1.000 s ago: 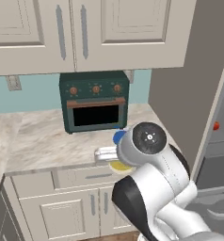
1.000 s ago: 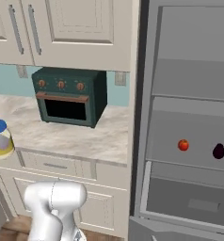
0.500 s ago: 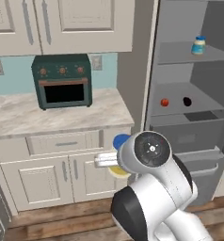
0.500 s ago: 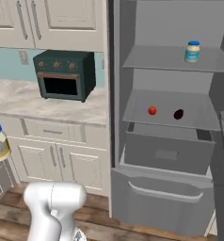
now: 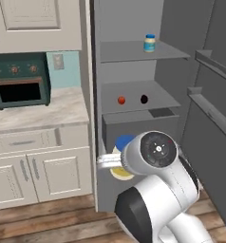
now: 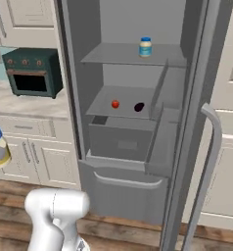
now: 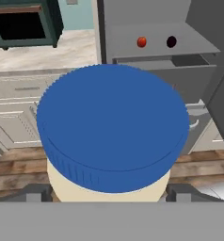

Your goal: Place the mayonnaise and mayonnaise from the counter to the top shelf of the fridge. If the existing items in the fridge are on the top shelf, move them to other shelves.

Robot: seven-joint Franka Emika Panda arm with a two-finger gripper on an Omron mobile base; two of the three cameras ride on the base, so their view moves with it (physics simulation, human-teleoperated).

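Jar [image 7: 111, 136] pinched in gripper [image 7: 109, 192], now squared up to fridge [image 5: 134, 66] after base drive; lift to top shelf [image 5: 134, 51] next.

Dark green toaster oven [image 5: 20, 86] against pale blue wall, wood plank floor [image 6: 11, 193], possibly a wall outlet [image 5: 58, 61]

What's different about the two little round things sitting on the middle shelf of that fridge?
The red-orange fruit is bright and ball-shaped; the dark purple fruit is almost black and looks more egg-shaped. From the right base view, the red-orange one sits nearer the fridge's left wall, the purple one nearer the middle. Both are small, rest apart on the same grey shelf, below the jar on the top shelf.
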